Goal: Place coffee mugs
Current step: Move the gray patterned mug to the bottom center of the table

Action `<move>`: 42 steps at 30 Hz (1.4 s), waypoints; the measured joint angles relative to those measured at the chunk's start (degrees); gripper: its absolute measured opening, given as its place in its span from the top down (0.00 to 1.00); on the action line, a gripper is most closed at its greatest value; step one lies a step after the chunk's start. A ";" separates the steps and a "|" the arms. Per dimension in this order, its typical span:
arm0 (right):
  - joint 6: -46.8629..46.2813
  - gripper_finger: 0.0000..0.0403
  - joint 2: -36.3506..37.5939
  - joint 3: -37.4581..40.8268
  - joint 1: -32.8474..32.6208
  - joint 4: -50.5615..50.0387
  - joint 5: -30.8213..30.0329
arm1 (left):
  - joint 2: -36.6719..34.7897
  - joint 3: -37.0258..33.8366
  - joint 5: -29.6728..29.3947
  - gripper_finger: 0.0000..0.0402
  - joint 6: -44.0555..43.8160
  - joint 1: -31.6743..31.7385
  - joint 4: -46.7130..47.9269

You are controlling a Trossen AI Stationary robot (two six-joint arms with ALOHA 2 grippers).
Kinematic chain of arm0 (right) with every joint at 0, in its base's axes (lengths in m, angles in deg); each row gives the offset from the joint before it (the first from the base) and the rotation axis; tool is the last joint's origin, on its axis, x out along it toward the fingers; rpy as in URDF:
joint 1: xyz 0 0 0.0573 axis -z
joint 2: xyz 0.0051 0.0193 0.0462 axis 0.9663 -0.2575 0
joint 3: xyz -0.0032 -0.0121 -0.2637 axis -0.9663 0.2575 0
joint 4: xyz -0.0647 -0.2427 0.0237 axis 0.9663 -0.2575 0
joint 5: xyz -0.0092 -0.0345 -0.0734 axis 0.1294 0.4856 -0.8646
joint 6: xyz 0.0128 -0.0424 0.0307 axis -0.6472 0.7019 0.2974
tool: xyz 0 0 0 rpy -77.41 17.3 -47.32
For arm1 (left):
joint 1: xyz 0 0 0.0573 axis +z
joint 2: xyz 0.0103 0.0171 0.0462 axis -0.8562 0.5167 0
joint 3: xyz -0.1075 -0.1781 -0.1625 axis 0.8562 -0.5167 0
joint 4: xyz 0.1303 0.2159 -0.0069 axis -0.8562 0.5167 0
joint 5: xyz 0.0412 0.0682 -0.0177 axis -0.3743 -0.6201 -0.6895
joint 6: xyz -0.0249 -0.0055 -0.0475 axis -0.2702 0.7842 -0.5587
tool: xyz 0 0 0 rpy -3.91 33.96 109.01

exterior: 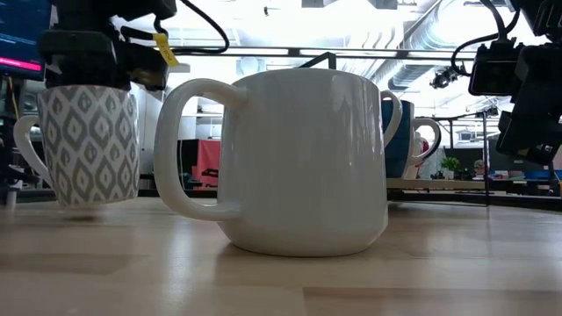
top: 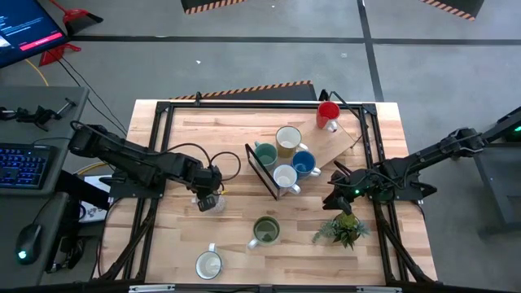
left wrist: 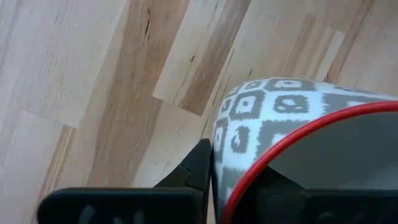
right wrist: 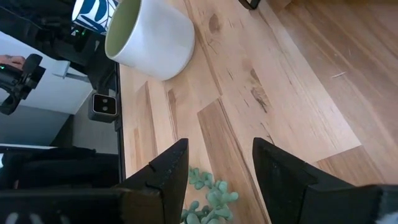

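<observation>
Patterned mug (left wrist: 273,118) gripped at rim by left hand (top: 207,198); only wrist cam shows red rim; right hand (right wrist: 217,168) open.

No words, brands, numbers or signs can be read anywhere. The monitor (top: 24,28) beyond the desk shows lines of text too small to make out.
</observation>
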 joint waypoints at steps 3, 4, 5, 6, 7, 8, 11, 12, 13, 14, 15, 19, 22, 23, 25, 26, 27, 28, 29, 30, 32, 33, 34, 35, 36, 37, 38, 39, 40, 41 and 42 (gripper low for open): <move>0.00 0.60 0.00 -0.02 0.02 0.00 0.00 | 0.00 0.00 0.02 0.92 0.00 0.00 0.00; 0.00 0.60 0.00 0.00 0.00 0.00 0.00 | 0.00 0.00 0.02 0.92 0.00 0.00 0.00; 0.00 0.60 0.00 0.00 0.01 0.00 0.00 | 0.00 0.00 0.01 0.92 0.00 0.00 0.00; 0.00 0.60 0.00 0.00 0.01 0.00 0.00 | 0.00 0.00 0.02 0.92 0.00 0.00 0.00; 0.00 0.60 0.00 0.00 0.01 0.00 0.00 | 0.00 0.00 0.02 0.92 0.00 0.00 0.00; 0.00 0.60 0.00 0.00 0.00 0.00 0.00 | 0.00 0.00 0.02 0.92 0.00 0.00 0.00; 0.00 0.60 0.00 0.00 0.02 0.00 0.00 | 0.00 0.00 0.02 0.92 0.00 0.00 -0.01; 0.00 0.60 0.00 -0.02 0.00 0.00 0.00 | 0.00 0.00 0.02 0.91 -0.01 0.00 -0.02; 0.00 0.60 0.00 -0.01 0.00 0.00 0.00 | 0.00 0.00 0.02 0.91 -0.05 0.00 -0.02; 0.00 0.60 0.00 0.00 0.02 0.00 0.00 | 0.00 0.00 0.02 0.91 -0.25 0.00 0.00; 0.00 0.60 0.00 0.00 0.01 0.00 0.00 | 0.00 0.00 0.03 0.91 -0.46 0.00 0.00; 0.00 0.60 0.00 0.00 0.01 0.00 0.00 | 0.00 0.00 0.04 0.91 -0.46 0.00 0.00; 0.00 0.60 0.00 0.00 0.00 0.00 0.00 | 0.00 0.00 0.20 0.93 -0.26 0.00 0.02; 0.00 0.60 0.00 0.00 0.00 0.00 0.00 | 0.00 0.00 0.54 0.95 0.22 0.00 0.04; 0.00 0.60 0.00 0.00 0.01 0.00 0.00 | 0.00 0.00 1.21 0.97 0.99 0.00 0.05; 0.00 0.60 0.00 0.00 0.00 0.00 0.00 | 0.00 0.00 1.29 0.98 0.92 0.00 0.26; 0.00 0.60 0.00 0.00 0.02 0.00 0.00 | 0.00 0.00 1.33 0.98 0.92 0.00 0.52; 0.00 0.60 0.00 -0.02 0.01 0.00 0.00 | 0.00 0.00 1.31 0.98 1.03 0.00 0.57; 0.00 0.60 0.00 0.00 0.00 0.00 0.00 | 0.00 0.00 1.31 0.98 1.03 0.13 0.50; 0.00 0.60 0.00 0.00 0.00 0.00 0.00 | 0.00 0.00 1.33 0.98 1.03 0.32 0.55; 0.00 0.60 0.00 0.00 0.00 0.00 0.00 | -0.02 0.29 1.54 0.98 1.40 1.07 1.96; 0.00 0.60 0.00 0.00 0.01 0.00 0.00 | -0.03 0.90 1.49 0.98 1.92 1.54 3.64; 0.00 0.60 0.00 0.00 0.02 0.00 -0.01 | -0.07 1.81 1.49 0.98 2.71 2.12 5.26; 0.00 0.60 0.00 0.00 0.02 0.00 0.00 | -0.08 3.10 1.49 0.98 3.48 2.77 7.01; 0.00 0.60 0.00 -0.01 0.00 0.00 -0.01 | -0.11 4.76 1.48 0.98 4.56 3.44 8.91; 0.00 0.60 0.00 0.00 0.02 0.00 -0.02 | -0.15 6.48 1.42 0.98 5.66 4.17 10.84; 0.00 0.60 0.00 -0.02 0.02 0.00 -0.02 | -0.17 8.35 1.31 0.98 6.68 4.94 12.74; 0.01 0.60 0.00 -0.01 0.01 0.00 -0.04 | -0.15 10.40 1.31 0.98 7.79 5.70 14.17; 0.02 0.60 0.00 0.00 0.00 0.00 -0.09 | -0.15 12.60 1.31 0.98 8.96 6.46 15.16; 0.02 0.60 0.00 0.00 0.02 -0.02 -0.19 | -0.15 15.06 1.25 0.98 10.17 7.26 15.74; 0.02 0.60 0.00 0.00 0.00 -0.13 -0.55 | -0.13 17.50 0.67 0.98 11.43 8.04 16.32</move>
